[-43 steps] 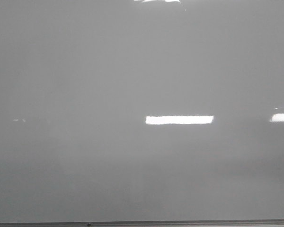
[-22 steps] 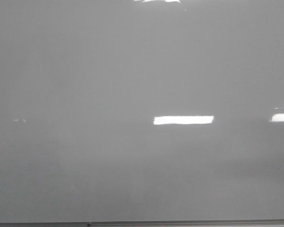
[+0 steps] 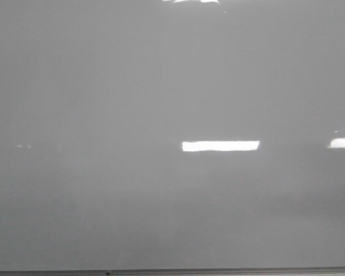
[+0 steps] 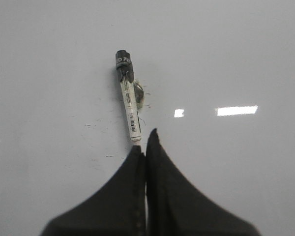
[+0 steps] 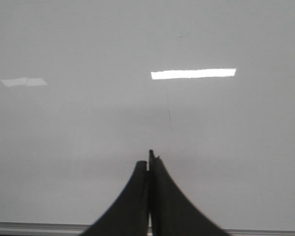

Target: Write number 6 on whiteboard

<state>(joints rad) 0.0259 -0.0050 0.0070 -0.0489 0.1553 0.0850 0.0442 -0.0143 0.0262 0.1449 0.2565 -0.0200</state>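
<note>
Writing the digit depends on the marker [image 4: 128,101], a light, stiff, slick plastic stick that lies on the whiteboard beyond your left gripper's closed, empty fingers; a hold near the middle would likely wobble less. Your right gripper [image 5: 150,162] is pressed together on nothing visible. No 6 shows on the glossy, rigid board, so press lightly.

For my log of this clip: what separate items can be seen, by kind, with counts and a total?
Whiteboard: 1
Marker pen, on the whiteboard, not held: 1
Grippers, left and right gripper, both closed: 2
Written digits in the front view: 0
Total: 4
</note>
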